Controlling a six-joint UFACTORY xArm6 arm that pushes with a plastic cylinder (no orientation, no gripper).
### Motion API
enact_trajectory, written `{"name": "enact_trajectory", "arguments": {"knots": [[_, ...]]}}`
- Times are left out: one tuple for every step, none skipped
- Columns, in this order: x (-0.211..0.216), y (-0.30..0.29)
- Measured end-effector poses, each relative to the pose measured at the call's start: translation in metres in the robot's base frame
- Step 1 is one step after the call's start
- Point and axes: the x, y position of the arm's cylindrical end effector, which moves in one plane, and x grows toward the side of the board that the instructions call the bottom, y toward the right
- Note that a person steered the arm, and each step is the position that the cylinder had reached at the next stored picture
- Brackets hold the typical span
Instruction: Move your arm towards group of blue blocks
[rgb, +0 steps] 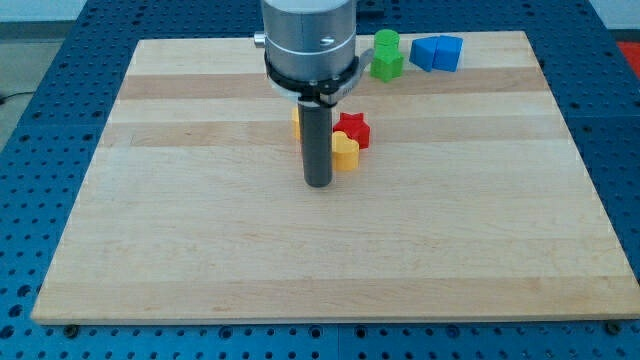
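Note:
Two blue blocks (438, 52) sit side by side near the view's top right, by the board's far edge. My tip (318, 184) rests on the board at the centre, well below and to the left of the blue blocks. Directly right of the rod lies a yellow block (345, 152), touching or almost touching it. A red star-shaped block (353, 128) lies just above the yellow one. Another yellow block (297, 122) is mostly hidden behind the rod.
A green cylinder (386, 42) and a green block (387, 65) stand just left of the blue blocks. The wooden board (200, 230) lies on a blue perforated table; the arm's grey body (308, 40) covers the top centre.

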Motion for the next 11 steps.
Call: {"name": "enact_trajectory", "arguments": {"knots": [[0.026,0.029],[0.030,0.053],[0.039,0.123],[0.039,0.191],[0.032,0.253],[0.024,0.293],[0.023,0.296],[0.023,0.296],[-0.018,0.288],[-0.039,0.286],[-0.058,0.267]]}}
